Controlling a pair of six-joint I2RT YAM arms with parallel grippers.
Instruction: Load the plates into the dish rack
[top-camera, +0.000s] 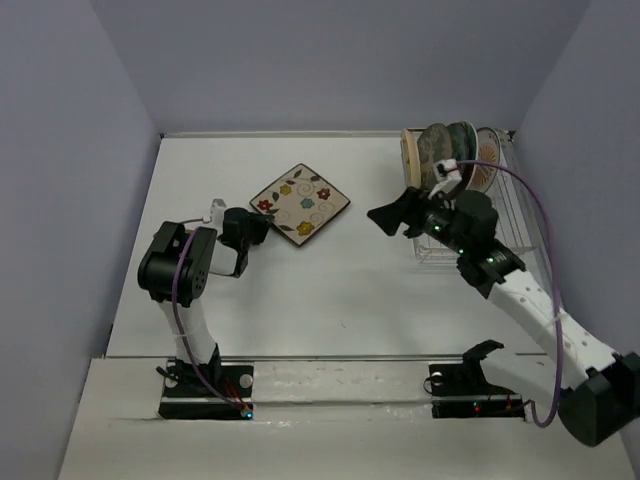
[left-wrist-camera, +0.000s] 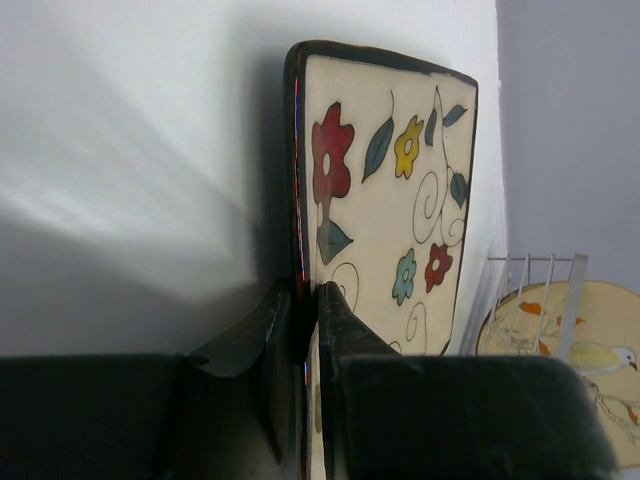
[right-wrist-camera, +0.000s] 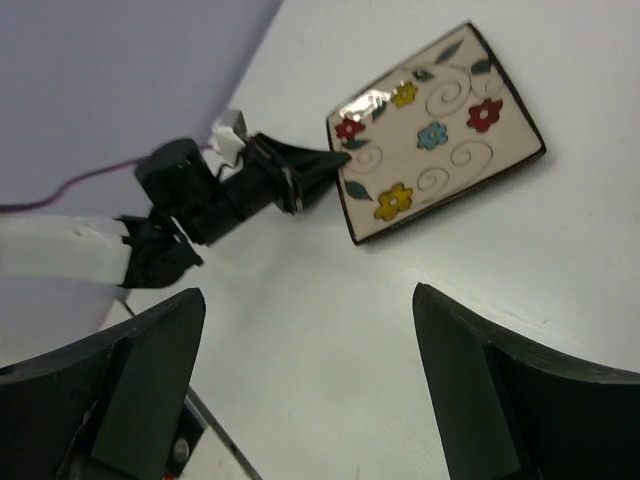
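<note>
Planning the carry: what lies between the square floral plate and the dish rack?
Top view: the right gripper hangs there, jaws open, over otherwise bare table.

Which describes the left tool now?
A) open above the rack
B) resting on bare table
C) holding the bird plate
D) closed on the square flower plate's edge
D: in the left wrist view the left tool pinches the rim of the square plate.

1. The square plate (top-camera: 300, 203) lies on the table (top-camera: 330, 290), left of centre.
2. My left pincer (top-camera: 260, 224) straddles its left corner.
3. The dish rack (top-camera: 505, 215) stands far right with plates (top-camera: 450, 150) in it, and my right pincer (top-camera: 395, 215) is just left of it.
</note>
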